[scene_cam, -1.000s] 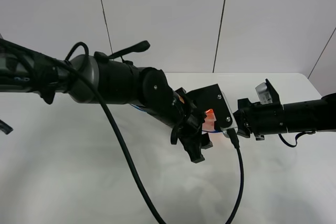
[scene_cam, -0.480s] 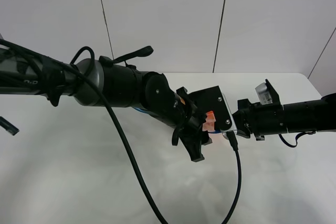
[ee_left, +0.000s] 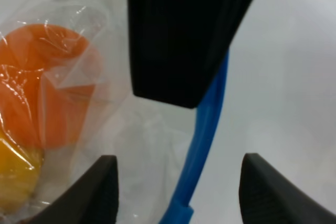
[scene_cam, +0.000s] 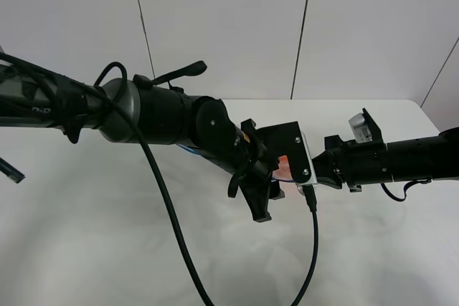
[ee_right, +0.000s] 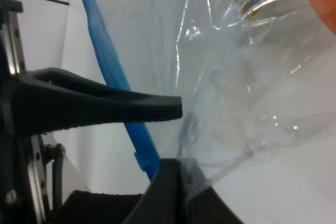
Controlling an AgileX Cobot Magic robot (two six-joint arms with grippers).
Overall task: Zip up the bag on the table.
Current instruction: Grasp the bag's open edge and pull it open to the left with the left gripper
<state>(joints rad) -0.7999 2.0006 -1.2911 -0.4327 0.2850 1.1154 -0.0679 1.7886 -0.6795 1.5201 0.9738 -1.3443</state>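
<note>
The bag point(scene_cam: 287, 168) is held up over the white bench point(scene_cam: 107, 249), a little right of the middle of the high view. It is almost all hidden under the two arms — only a patch of orange and a thin blue line show between them.

The right fingers point(ee_right: 105, 109) come in from the right of that frame. As far as the wrist view lets me judge, they are closed on the clear plastic near the end of the blue zipper strip point(ee_left: 202, 140); the film is creased where it goes between them. I think this hold is there to anchor the bag, so that it does not slide with the pull.

The left fingers point(ee_left: 105, 192) are wide apart and hold nothing — one is over the plastic side, the other over the bare bench, with the strip between them. This placing suits closing on the strip and then running along it.

Inside the bag an orange point(ee_left: 47, 87) and a yellow fruit point(ee_left: 16, 179) lie not far from the strip, so they may bulge the opening.
</note>
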